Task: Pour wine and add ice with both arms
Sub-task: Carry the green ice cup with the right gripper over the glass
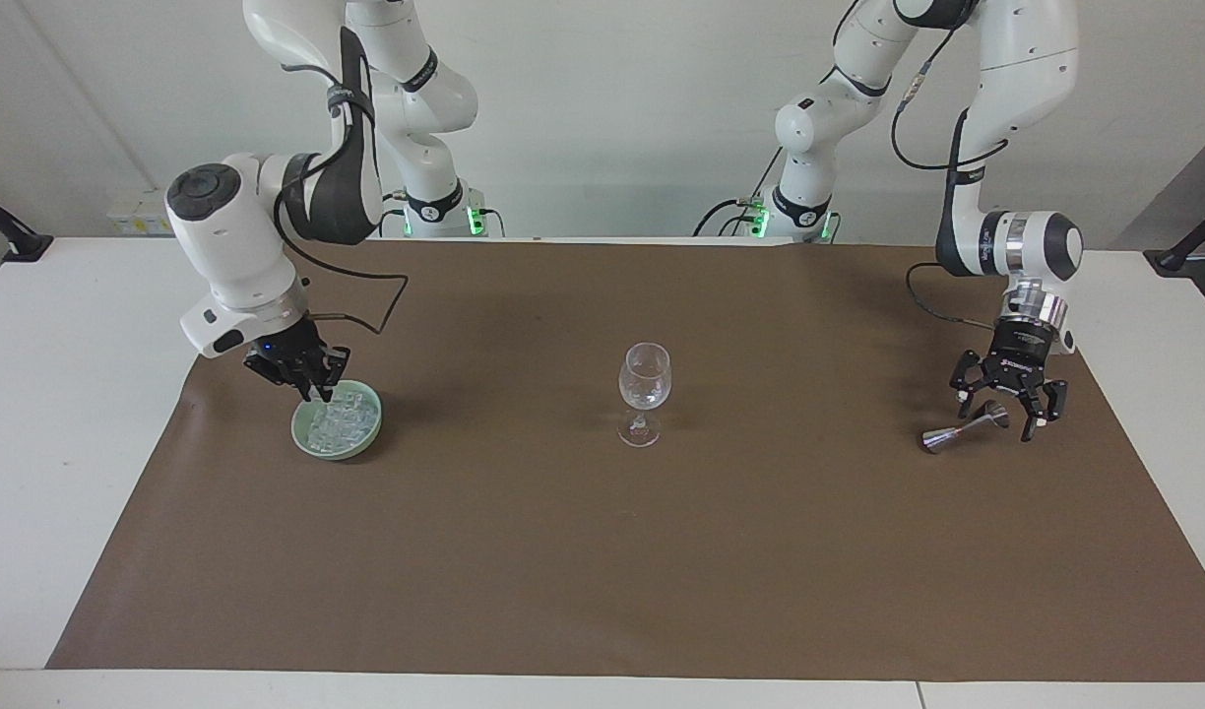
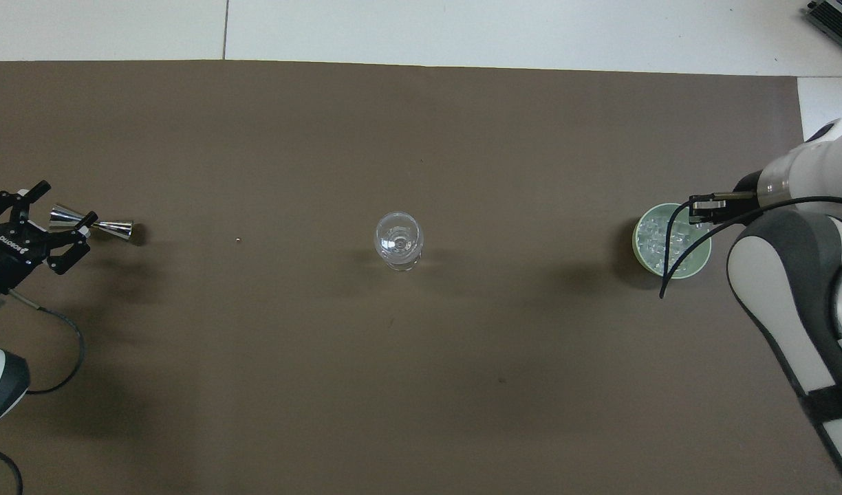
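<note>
left gripper (image 1: 1007, 415): fingers spread, pointing nearly sideways | right gripper (image 1: 312, 386): fingertips together, wrist tilted

Any ice (image 1: 339, 418) in right pincer (image 1: 316, 391): indiscernible.

A brown mat (image 1: 563, 551) covers most of the white table (image 1: 61, 394). A silver double-ended jigger (image 1: 962, 429) lies on its side at the left arm's end of the mat. A tiny speck (image 2: 237, 240) sits on the mat near the jigger
</note>
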Motion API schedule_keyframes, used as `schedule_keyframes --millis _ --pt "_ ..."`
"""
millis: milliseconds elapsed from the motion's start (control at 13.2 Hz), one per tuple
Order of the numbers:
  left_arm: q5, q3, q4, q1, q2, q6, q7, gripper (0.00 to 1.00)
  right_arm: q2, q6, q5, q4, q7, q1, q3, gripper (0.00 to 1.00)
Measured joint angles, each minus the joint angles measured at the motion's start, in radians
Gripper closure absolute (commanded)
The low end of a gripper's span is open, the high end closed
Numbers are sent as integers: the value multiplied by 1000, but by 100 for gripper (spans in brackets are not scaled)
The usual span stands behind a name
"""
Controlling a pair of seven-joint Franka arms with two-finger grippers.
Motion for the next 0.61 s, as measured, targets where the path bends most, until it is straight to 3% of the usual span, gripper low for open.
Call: schedule_keyframes --millis 227,606 --pt "10 -5 4 -1 -18 14 -1 7 -53 -56 0 19 68 6 48 100" --pt "46 -9 4 -4 -20 42 -5 7 -62 -97 1 63 280 8 164 100"
